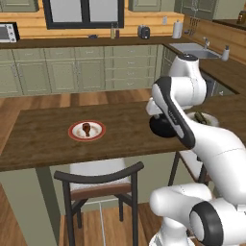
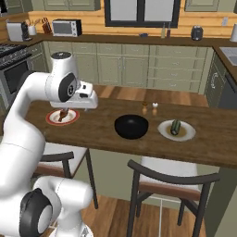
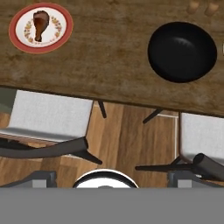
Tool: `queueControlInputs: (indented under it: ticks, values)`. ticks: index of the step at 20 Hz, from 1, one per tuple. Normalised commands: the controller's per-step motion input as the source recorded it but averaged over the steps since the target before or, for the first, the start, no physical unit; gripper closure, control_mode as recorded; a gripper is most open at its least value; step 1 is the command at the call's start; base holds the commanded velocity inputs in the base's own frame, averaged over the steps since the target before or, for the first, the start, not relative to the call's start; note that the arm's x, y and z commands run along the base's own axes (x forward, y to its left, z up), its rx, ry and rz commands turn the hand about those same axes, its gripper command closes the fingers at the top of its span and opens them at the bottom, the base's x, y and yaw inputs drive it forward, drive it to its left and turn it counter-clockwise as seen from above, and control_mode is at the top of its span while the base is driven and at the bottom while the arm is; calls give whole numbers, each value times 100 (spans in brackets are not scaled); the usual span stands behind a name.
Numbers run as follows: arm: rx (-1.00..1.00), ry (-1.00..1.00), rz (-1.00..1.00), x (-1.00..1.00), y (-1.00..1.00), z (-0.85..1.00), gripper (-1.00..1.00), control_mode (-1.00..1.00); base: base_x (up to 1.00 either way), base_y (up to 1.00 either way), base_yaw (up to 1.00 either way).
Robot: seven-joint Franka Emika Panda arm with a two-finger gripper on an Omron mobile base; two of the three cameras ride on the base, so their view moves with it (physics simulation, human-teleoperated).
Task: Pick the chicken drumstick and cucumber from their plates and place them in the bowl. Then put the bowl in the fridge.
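- Looks like the very first step: nothing picked up yet, and the black bowl (image 2: 131, 126) sits with nothing in it.
- Chicken drumstick (image 3: 40, 25) lying in the middle of the red-rimmed plate (image 3: 16, 40), far over on one end of the brown surface (image 3: 105, 65).
- Cucumber (image 2: 176, 127) resting on the pale plate (image 2: 166, 133) at the other end, just beside the bowl.
- Bowl between the two plates, apart from both.
- Next move, by guess: swing over the red-rimmed plate, go down, and close around the drumstick.
- Arm bent high above the near edge of the surface, hand up over the chairs (image 3: 48, 116), camera looking straight down.
- Jaws hard to see here, so cannot tell if apart or together.
- Nothing seen held.
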Motion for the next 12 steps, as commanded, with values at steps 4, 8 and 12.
queueControlInputs:
  ticks: [4,8,12]
  values:
    - [10,-15,14,12,-90,-3,-100,-100,0,0,0]
    - [16,-1,10,47,-100,-8,-100,-100,0,0,0]
    - [10,6,3,90,-100,-33,-100,-100,0,0,0]
